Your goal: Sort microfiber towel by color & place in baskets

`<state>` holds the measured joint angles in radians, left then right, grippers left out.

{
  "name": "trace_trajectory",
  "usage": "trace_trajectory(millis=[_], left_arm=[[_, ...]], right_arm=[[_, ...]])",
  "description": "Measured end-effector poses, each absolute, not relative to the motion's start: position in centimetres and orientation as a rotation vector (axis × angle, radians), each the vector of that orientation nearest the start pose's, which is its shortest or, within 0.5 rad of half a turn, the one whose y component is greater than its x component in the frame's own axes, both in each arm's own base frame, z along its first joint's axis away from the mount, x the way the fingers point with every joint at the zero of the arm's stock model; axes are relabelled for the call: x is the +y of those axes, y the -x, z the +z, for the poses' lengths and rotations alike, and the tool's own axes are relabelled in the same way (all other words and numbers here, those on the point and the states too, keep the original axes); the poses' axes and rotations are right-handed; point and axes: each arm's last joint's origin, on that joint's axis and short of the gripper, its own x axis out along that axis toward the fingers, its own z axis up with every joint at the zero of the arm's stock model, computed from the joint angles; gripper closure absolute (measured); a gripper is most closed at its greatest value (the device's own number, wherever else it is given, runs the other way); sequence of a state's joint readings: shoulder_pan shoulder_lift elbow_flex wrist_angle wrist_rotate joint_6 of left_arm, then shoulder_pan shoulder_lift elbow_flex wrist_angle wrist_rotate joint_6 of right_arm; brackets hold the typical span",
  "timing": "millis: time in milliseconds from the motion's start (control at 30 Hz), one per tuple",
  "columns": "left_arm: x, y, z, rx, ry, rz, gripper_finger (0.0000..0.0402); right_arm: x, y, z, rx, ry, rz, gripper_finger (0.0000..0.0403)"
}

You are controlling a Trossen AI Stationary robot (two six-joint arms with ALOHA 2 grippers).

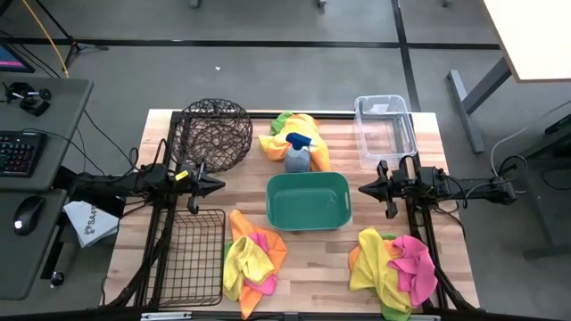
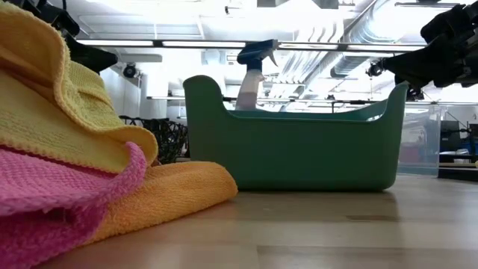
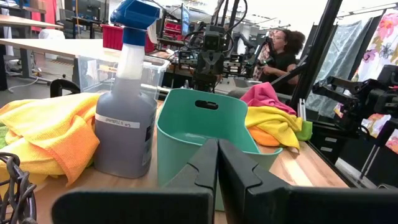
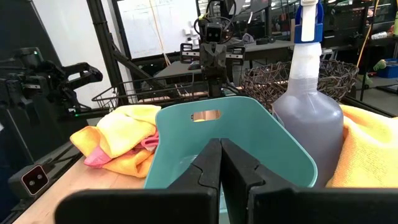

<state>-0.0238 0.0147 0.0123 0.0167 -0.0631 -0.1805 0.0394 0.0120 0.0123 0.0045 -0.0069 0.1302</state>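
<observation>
Four containers stand on the wooden table (image 1: pixel 294 267). One round dark wire basket (image 1: pixel 212 132) sits at the far left. One rectangular black wire basket (image 1: pixel 190 257) sits at the near left. One teal tub (image 1: pixel 308 201) occupies the centre. One clear plastic bin (image 1: pixel 385 125) sits at the far right. All four appear to hold no cloth.

The microfiber towels lie in three heaps, none in a container. The first heap (image 1: pixel 252 260), near the front and between the rectangular basket and the tub, shows yellow, orange and pink cloth. The second heap (image 1: pixel 393 260), at the near right, shows yellow, orange, pink and a strip of green. The third heap (image 1: pixel 303 134), behind the tub, shows yellow and orange with a little green. The number of single towels in each heap cannot be told.

One blue-grey spray bottle (image 1: pixel 297 153) with a blue trigger head stands upright beside the third heap, just behind the tub.

The left gripper (image 1: pixel 219 185) hangs left of the tub, pointing toward it, jaws pressed together and holding nothing. The right gripper (image 1: pixel 364 188) hangs right of the tub, facing the left one across it, jaws likewise closed and empty.
</observation>
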Motion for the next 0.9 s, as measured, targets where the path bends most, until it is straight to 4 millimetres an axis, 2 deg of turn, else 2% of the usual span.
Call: trace_trajectory(millis=[400, 500, 567, 667, 733, 800, 833, 900], left_arm=[[-0.1, -9.8, 16.8, -0.018, 0.181, 0.038, 0.0401], [-0.1, -9.8, 16.8, -0.017, 0.181, 0.038, 0.0401], [-0.1, -9.8, 16.8, -0.018, 0.181, 0.037, 0.0401], [-0.1, -9.8, 16.8, -0.018, 0.181, 0.037, 0.0401], [-0.1, -9.8, 16.8, -0.018, 0.181, 0.037, 0.0401], [-0.1, -9.8, 16.8, -0.017, 0.181, 0.037, 0.0401], [-0.1, -9.8, 16.8, -0.018, 0.181, 0.037, 0.0401], [-0.1, -9.8, 16.8, -0.018, 0.181, 0.037, 0.0401]], right_arm=[[0.4, -9.8, 16.7, -0.001, -0.13, 0.046, 0.0402], [0.2, -9.8, 16.9, -0.021, -0.109, 0.001, 0.0402], [0.2, -9.7, 17.7, -0.11, -0.213, -0.005, 0.0402], [0.1, -9.2, 20.2, -0.371, -0.57, 0.062, 0.0402], [-0.2, -8.6, 21.4, -0.538, -0.75, 0.04, 0.0402], [-0.7, -8.2, 22.1, -0.681, -0.864, -0.045, 0.0402], [-0.7, -7.9, 22.6, -0.745, -0.904, -0.025, 0.0402], [-0.5, -7.9, 23.9, -0.756, -0.914, 0.106, 0.0402]])
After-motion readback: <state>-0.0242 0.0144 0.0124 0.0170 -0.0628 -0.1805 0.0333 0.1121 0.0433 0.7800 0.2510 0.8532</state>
